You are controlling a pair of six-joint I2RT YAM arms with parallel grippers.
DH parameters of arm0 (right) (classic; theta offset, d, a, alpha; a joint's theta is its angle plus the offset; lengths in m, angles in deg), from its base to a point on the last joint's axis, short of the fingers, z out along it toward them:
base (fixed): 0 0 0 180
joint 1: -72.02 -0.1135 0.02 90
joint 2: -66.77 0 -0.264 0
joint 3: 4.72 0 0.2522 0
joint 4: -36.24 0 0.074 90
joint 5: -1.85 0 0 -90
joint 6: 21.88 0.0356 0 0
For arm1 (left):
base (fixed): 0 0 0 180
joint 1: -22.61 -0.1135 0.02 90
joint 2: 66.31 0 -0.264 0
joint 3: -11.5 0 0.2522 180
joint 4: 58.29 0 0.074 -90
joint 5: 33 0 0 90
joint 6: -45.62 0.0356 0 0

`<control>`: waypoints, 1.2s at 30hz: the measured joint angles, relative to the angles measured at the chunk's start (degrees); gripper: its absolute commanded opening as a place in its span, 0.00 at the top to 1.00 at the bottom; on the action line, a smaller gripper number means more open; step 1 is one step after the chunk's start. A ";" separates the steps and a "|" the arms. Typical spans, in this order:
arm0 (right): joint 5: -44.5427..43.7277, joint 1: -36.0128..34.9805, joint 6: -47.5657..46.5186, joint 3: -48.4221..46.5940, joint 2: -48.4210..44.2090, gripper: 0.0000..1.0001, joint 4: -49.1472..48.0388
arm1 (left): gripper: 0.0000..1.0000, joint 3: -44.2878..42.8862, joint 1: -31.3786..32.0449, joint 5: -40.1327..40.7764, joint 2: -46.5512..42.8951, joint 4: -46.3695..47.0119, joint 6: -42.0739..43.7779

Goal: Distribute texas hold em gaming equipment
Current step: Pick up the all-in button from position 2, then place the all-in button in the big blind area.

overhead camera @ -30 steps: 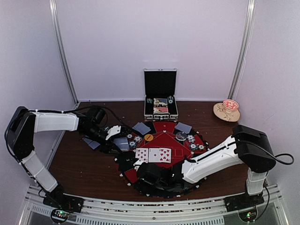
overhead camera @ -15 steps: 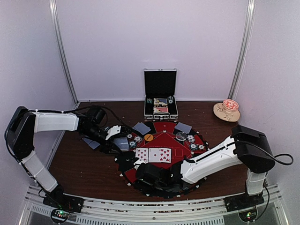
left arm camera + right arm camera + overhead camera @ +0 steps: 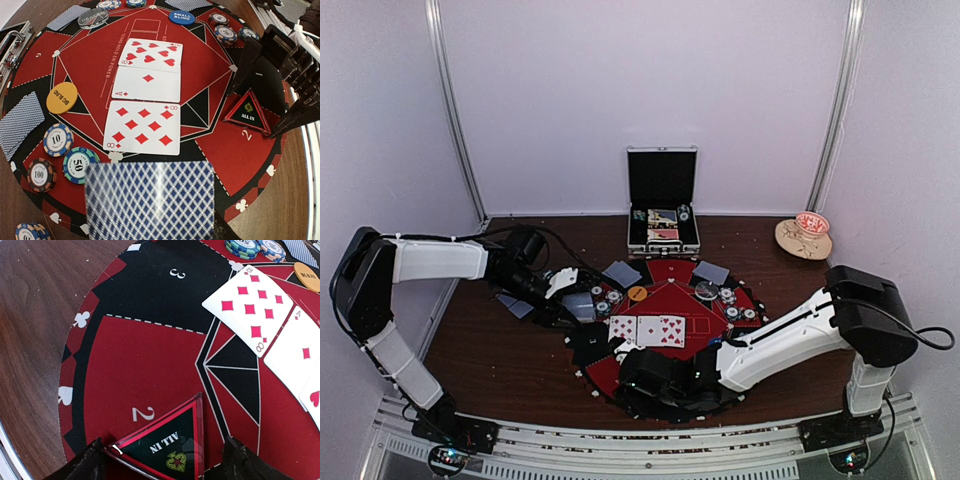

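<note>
Plain pale walls [image 3: 640, 80] with metal corner posts [image 3: 455, 110] enclose a dark wooden table [image 3: 490, 350].

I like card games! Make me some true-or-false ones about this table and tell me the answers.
1. Three face-up cards lie in the middle of the mat. True.
2. The orange disc says SMALL BLIND. False: it says BIG BLIND; the blue disc says SMALL BLIND.
3. The right gripper stands open around the ALL IN triangle. True.
4. The case at the back is shut. False: its lid stands open.
5. The left gripper is empty. False: it holds a deck of blue-backed cards.
</note>
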 measured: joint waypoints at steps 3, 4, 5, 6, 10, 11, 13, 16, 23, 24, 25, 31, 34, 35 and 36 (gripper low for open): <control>0.20 0.00 -0.28 -0.02 0.00 0.26 0.00 | 0.54 0.00 0.00 -0.02 0.00 -0.02 0.00; 0.24 0.00 -0.46 -0.02 0.00 0.28 0.00 | 0.54 0.00 0.00 -0.02 0.00 0.00 0.00; 0.26 0.00 -0.66 -0.02 0.00 0.30 0.00 | 0.54 0.00 -0.02 -0.02 0.00 -0.02 0.00; 0.35 0.00 -0.72 -0.04 0.00 0.32 -0.04 | 0.55 0.00 -0.04 -0.02 0.00 0.00 0.00; 0.09 0.00 -0.87 -0.04 0.00 0.38 -0.07 | 0.55 0.00 -0.04 -0.02 0.00 0.00 0.00; -0.17 0.00 -0.85 -0.04 0.00 0.40 -0.04 | 0.54 0.00 -0.04 -0.02 0.00 0.00 0.00; -0.79 0.02 -0.66 -0.04 0.00 0.43 0.00 | 0.54 0.00 -0.07 -0.04 0.00 0.00 0.00; -2.01 0.28 0.00 -0.04 -0.20 0.44 0.17 | 0.55 0.00 -0.37 -0.31 0.00 -0.02 -0.02; -5.73 4.85 1.81 -2.51 -0.72 0.46 1.57 | 0.55 0.00 -1.25 -0.72 0.00 -0.02 -0.26; -6.14 5.90 2.10 -3.45 -0.72 0.46 1.70 | 0.55 -0.02 -1.29 -0.76 0.00 0.00 -0.33; -6.47 6.99 2.19 -4.57 -0.72 0.46 1.81 | 0.54 -0.02 -1.33 -0.76 0.00 0.00 -0.39; -7.58 12.33 1.95 -14.27 1.99 0.45 2.12 | 0.55 -0.02 -1.49 -0.94 0.00 0.00 -0.48; -7.63 14.19 0.74 -19.47 5.07 0.45 2.62 | 0.55 -0.02 -1.55 -1.01 0.00 0.00 -0.48; -7.58 14.73 0.20 -21.22 6.32 0.45 3.10 | 0.55 -0.02 -1.55 -1.05 0.00 0.00 -0.48; -7.48 15.28 -0.44 -22.86 7.72 0.45 3.50 | 0.55 -0.02 -1.57 -1.07 0.00 0.00 -0.50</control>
